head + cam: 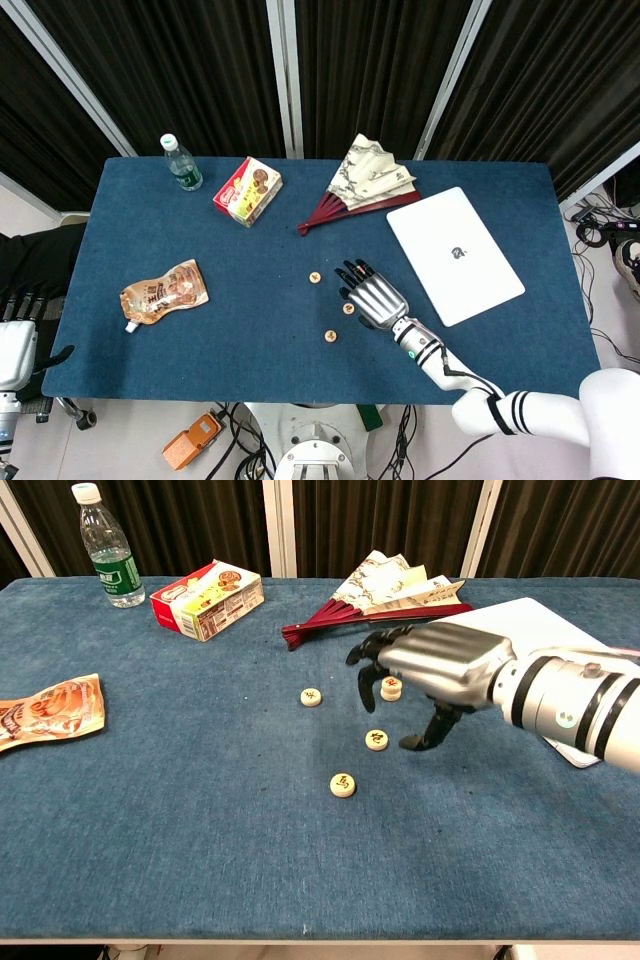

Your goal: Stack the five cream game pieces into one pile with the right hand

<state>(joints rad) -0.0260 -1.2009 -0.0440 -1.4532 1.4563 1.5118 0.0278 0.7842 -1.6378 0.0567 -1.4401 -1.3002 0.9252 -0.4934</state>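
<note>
The right hand (440,675) hangs above the blue desk (200,820) with its fingers (366,662) spread apart and curled downward, holding nothing; its thumb points down beside the middle game piece. In the chest view a short stack of cream game pieces (391,688) stands just behind the fingers, near the red handle of the folding fan (385,590); it contains two discs. Three more cream pieces lie flat and apart on the desk: one (312,696) to the left of the stack, one (376,740) just below the fingertips, and one (342,784) nearest the front edge. From the head view the same hand (372,297) covers the spot where the stack stands, with the single pieces showing at its left side, one (315,277) further back and one (329,336) closer to the robot. A white laptop (455,254) lies closed to the right of the hand. Along the far side stand a water bottle (108,545) and a snack box (208,600), and a brown pouch (50,710) lies at the left edge. The left hand (22,330) shows only partly at the left border of the head view, off the desk, and its fingers are straight and open
</note>
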